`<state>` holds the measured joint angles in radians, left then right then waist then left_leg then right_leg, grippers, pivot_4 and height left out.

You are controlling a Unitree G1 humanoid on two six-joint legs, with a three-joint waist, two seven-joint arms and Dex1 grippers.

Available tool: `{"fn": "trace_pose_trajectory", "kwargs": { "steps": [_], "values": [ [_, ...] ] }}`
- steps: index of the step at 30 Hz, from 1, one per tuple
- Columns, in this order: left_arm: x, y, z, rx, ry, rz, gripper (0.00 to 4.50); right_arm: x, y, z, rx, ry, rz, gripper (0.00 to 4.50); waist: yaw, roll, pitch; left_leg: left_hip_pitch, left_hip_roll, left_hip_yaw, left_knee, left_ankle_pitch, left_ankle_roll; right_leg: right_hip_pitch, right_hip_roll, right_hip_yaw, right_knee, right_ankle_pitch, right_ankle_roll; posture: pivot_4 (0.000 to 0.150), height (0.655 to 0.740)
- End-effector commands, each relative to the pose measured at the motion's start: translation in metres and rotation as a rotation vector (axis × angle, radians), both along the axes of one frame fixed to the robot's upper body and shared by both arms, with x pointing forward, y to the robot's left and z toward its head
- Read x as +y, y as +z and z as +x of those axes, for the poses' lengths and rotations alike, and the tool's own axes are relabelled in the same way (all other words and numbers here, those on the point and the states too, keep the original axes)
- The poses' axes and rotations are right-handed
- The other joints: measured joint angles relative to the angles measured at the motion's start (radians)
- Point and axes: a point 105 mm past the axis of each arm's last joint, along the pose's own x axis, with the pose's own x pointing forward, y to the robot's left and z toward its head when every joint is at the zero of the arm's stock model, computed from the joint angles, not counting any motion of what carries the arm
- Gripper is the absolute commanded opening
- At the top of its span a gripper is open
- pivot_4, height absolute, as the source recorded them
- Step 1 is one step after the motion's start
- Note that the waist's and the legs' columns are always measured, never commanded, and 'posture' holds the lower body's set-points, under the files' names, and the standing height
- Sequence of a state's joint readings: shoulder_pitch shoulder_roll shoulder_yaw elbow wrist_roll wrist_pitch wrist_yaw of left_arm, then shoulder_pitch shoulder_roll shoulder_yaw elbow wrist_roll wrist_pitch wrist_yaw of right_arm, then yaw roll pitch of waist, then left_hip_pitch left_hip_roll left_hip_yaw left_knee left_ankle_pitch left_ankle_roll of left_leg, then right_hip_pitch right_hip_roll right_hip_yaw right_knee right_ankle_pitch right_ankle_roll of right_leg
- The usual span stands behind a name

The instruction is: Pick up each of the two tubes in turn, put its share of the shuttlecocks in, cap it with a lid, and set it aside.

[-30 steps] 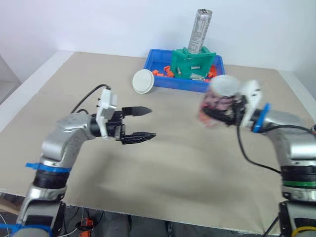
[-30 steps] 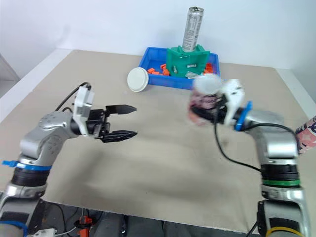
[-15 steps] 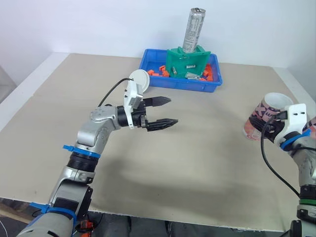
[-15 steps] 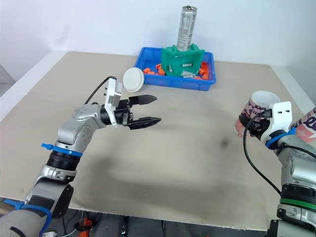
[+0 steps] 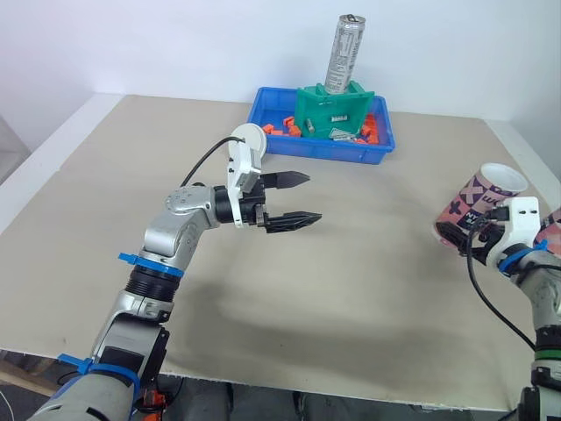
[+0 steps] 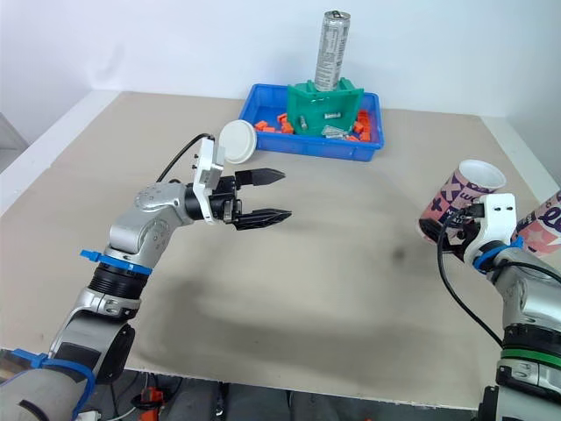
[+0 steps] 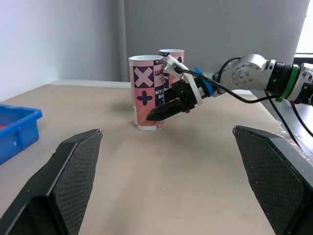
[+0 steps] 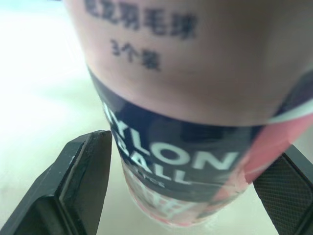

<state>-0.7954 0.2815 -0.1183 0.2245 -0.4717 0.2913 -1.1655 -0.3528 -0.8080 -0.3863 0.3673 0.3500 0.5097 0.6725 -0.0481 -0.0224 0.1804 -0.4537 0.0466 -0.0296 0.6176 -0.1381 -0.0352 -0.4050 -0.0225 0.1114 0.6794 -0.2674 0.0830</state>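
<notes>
- The step in hand is judged to be the setting aside of a tube [image 5: 478, 206]: it stands at the right edge of the table [image 5: 351, 289], just in front of the second tube [image 7: 171, 53].
- The right gripper [image 8: 195, 144] is seen with its two fingers open at the sides of the tube, low on its body.
- In the left wrist view the tube's base appears to be at the tabletop.
- Whether the tube's white top is a cap or an open mouth cannot be told.
- The left gripper [image 5: 311, 197] is held spread wide and empty over the middle of the table, just in front of the loose white lid [image 6: 237, 139], which lies beside the blue bin [image 5: 333, 156].
- The next move is judged to call for the loosened fingers being drawn back carefully from the tube, so that neither it nor its neighbour is knocked over.
- Compared with a second ago, the tube has been carried from the middle of the table out to the right edge.
- The left arm has been stretched forward towards the lid.
</notes>
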Motion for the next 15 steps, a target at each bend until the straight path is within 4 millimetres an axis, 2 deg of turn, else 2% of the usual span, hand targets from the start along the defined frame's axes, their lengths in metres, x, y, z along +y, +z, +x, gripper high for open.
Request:
{"fn": "trace_pose_trajectory", "kwargs": {
  "steps": [1, 5, 8, 12, 15],
  "values": [
    [0.007, 0.011, -0.004, -0.022, 0.004, -0.029, 4.50, 0.006, 0.013, -0.013, 0.016, 0.097, -0.061, 4.43, 0.000, 0.000, 0.000, 0.000, 0.000, 0.000, 0.000, 0.000, 0.000, 0.000, 0.000, 0.000, 0.000, 0.000, 0.000, 0.150, 0.7275],
    [0.018, 0.006, -0.001, 0.041, 0.046, -0.011, 4.50, 0.007, 0.015, -0.033, 0.068, 0.177, -0.074, 4.43, 0.000, 0.000, 0.000, 0.000, 0.000, 0.000, 0.000, 0.000, 0.000, 0.000, 0.000, 0.000, 0.000, 0.000, 0.000, 0.150, 0.7275],
    [0.030, -0.007, -0.001, 0.100, 0.094, 0.048, 4.50, 0.006, 0.013, -0.050, 0.113, 0.219, -0.078, 4.43, -0.001, 0.001, 0.000, 0.000, 0.000, 0.000, 0.000, 0.000, 0.000, 0.000, 0.000, 0.000, 0.000, 0.000, 0.000, 0.150, 0.7275],
    [0.062, -0.027, -0.002, 0.184, 0.235, 0.104, 4.50, 0.034, 0.017, -0.064, 0.095, 0.345, 0.000, 4.43, -0.007, 0.001, 0.000, 0.001, 0.001, 0.000, 0.000, 0.000, 0.000, 0.000, 0.000, 0.000, 0.000, 0.000, 0.000, 0.150, 0.7275],
    [0.081, -0.033, -0.006, 0.209, 0.316, 0.108, 4.50, 0.051, 0.011, -0.064, 0.087, 0.380, 0.024, 4.43, -0.008, 0.000, 0.000, 0.002, 0.002, 0.000, 0.000, 0.000, 0.000, 0.000, 0.001, 0.000, 0.001, 0.000, -0.002, 0.150, 0.7275]
  ]
}}
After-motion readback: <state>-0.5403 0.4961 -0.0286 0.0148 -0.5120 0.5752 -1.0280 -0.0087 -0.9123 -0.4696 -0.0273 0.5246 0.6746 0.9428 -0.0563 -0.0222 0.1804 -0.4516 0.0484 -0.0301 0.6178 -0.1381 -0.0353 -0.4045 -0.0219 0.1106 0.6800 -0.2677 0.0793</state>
